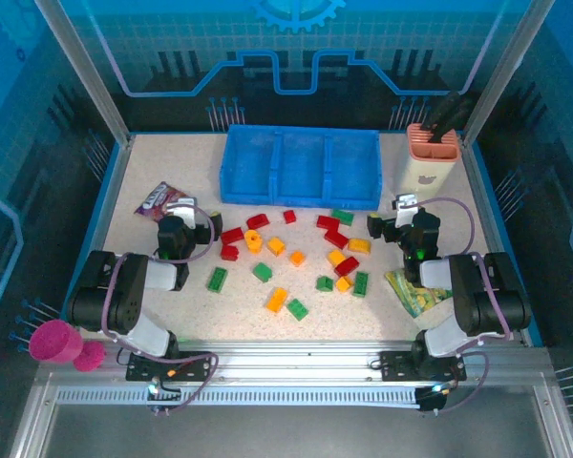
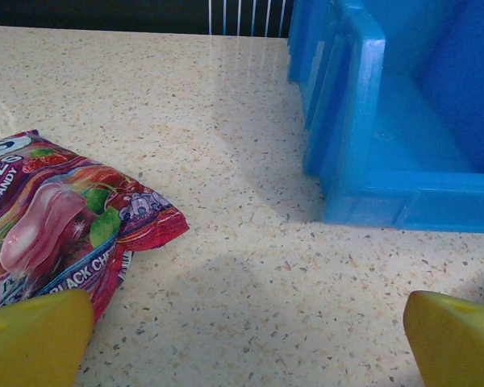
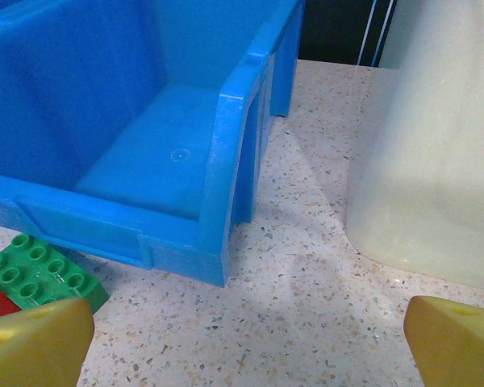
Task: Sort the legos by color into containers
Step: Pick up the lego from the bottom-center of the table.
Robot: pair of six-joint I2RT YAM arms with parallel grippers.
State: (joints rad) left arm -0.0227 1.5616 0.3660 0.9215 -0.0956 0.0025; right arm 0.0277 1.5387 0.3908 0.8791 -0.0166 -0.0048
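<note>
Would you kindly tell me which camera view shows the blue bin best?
The top external view: it shows the whole blue bin with all three compartments. The left wrist view catches its near left corner, the right wrist view its right end.

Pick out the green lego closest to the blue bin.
The green lego just in front of the bin's right-hand compartment; every other green one lies well farther from it.

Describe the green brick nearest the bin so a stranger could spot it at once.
Find the blue bin at the far side of the table. By the front wall of its right compartment lies a green brick. It is the only green one that close; its neighbours are red bricks.
</note>
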